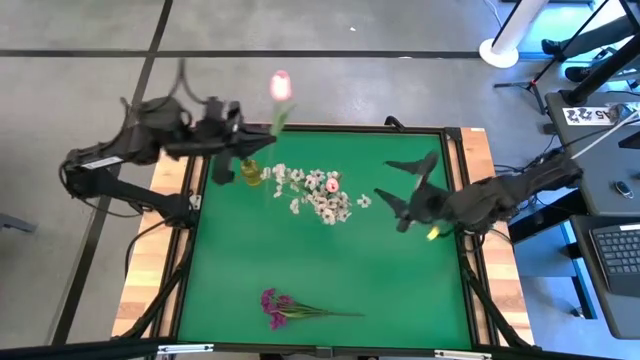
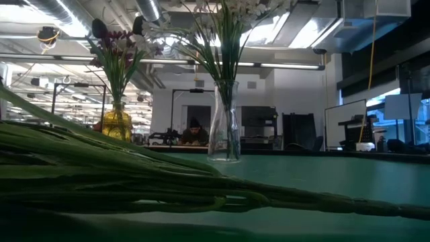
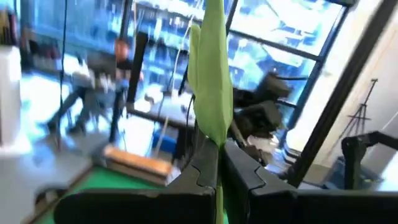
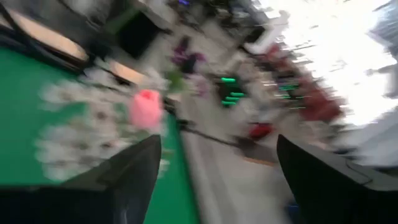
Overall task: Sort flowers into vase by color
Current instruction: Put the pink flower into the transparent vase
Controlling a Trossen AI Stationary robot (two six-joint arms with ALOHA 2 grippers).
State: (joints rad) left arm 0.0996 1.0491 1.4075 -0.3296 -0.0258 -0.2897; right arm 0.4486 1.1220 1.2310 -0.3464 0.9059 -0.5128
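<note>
My left gripper (image 1: 258, 143) is at the table's far left, above the yellow vase (image 1: 250, 172), and is shut on a flower with a pale pink bud (image 1: 281, 86). The yellow vase holds magenta-purple flowers (image 2: 115, 42). A clear vase (image 2: 225, 131) beside it holds white blossom sprays (image 1: 318, 195). A bunch of magenta-purple flowers (image 1: 280, 304) lies flat on the green mat near the front edge, and its stems (image 2: 134, 178) fill the low view's foreground. My right gripper (image 1: 392, 182) is open and empty, right of the white sprays. My left gripper pinches the pink-bud flower's green stem (image 3: 218, 180) between its two fingers, below a broad green leaf (image 3: 211, 81) that rises past the fingertips. The flower is lifted clear of the table. Its bud end reaches out beyond the table's far edge.
The green mat (image 1: 400, 280) has free room at its middle and right. A wooden table rim (image 1: 480, 150) frames it. Desks, stands and cables are beyond the table's right side.
</note>
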